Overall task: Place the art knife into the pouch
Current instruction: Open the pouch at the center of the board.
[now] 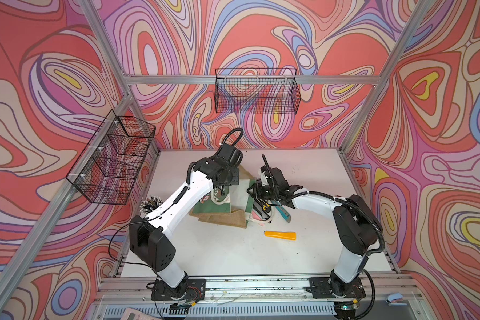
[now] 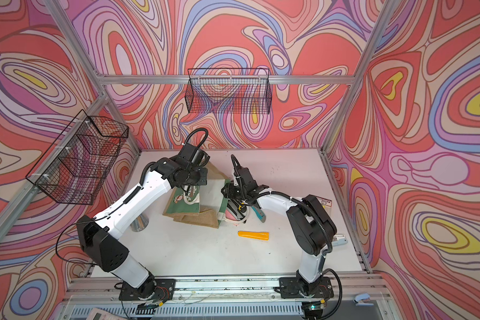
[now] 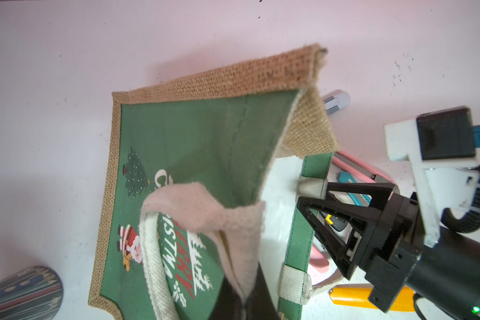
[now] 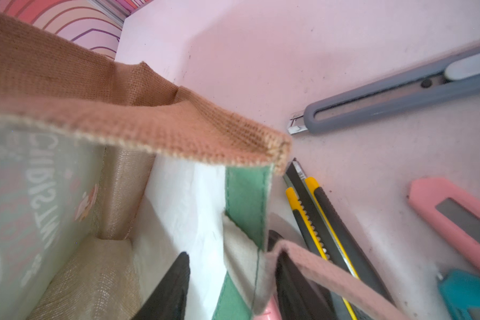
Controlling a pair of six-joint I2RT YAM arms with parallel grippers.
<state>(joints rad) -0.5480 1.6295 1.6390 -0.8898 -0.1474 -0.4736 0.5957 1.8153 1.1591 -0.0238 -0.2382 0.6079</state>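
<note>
The pouch (image 1: 222, 206) (image 2: 189, 205), tan jute with a green Christmas panel, lies at mid-table with its mouth held apart. My left gripper (image 3: 245, 299) (image 1: 221, 191) is shut on the pouch's near rim by a white handle. My right gripper (image 4: 230, 246) (image 1: 254, 191) is open and straddles the far rim, one finger inside the pouch and one outside. Several art knives lie outside the mouth: black-and-yellow (image 4: 324, 221), pink (image 4: 455, 210), teal (image 4: 466, 291) and grey (image 4: 399, 94). An orange art knife (image 1: 280, 235) (image 2: 253, 235) lies alone nearer the front.
A cup of pencils (image 1: 150, 206) (image 3: 22, 291) stands left of the pouch under the left arm. Black wire baskets hang on the left wall (image 1: 114, 160) and the back wall (image 1: 257, 91). A pale stapler (image 2: 340, 239) sits at the table's right edge.
</note>
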